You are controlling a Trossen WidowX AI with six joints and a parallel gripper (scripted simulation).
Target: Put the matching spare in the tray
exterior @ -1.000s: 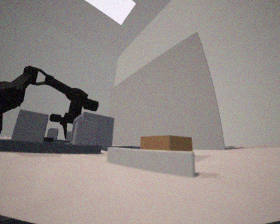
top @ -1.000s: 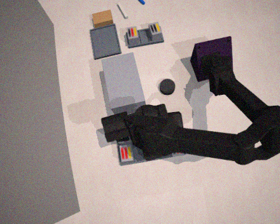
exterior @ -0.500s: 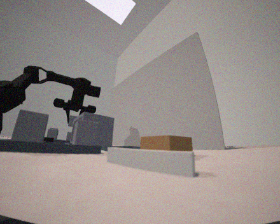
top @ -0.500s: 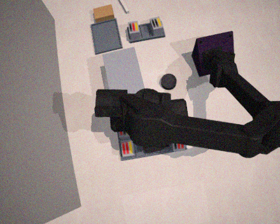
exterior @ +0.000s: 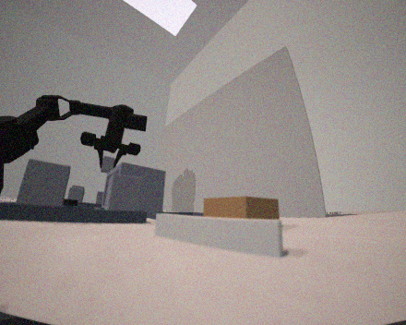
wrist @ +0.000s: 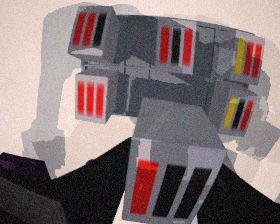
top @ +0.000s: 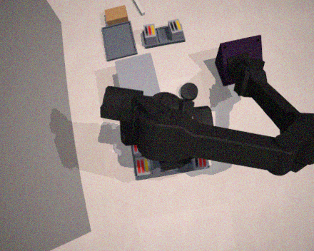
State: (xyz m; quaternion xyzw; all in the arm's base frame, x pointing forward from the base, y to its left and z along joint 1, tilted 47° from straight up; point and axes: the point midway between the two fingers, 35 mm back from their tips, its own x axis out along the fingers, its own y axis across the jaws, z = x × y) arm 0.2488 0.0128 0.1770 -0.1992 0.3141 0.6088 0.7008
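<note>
My gripper [exterior: 108, 167] [wrist: 165, 150] is shut on a grey spare [exterior: 108, 162] [wrist: 175, 180] whose face shows red, black and black stripes. It holds the spare above the spares' rack [top: 153, 175] [wrist: 142, 42]; in the top view the arm hides both fingers and spare. Several other striped spares stand in that rack, among them a red-black-red one [wrist: 175, 47] and an all-red one [wrist: 91, 97]. The dark grey tray [top: 119, 42] has nothing in it. A small rack [top: 162, 43] carries two striped units [top: 150, 31] [top: 175, 26]; I cannot tell which is the mounted unit, and no back code is readable.
A brown block [top: 116, 15] [exterior: 240, 208] stands just behind the tray. A pale grey bar [top: 139, 7] [exterior: 217, 233] lies beyond it. A pale blue-grey slab [top: 137, 69] lies between tray and arm. A purple box [top: 251, 50] is under the arm's base; a large grey panel [top: 32, 125] stands left.
</note>
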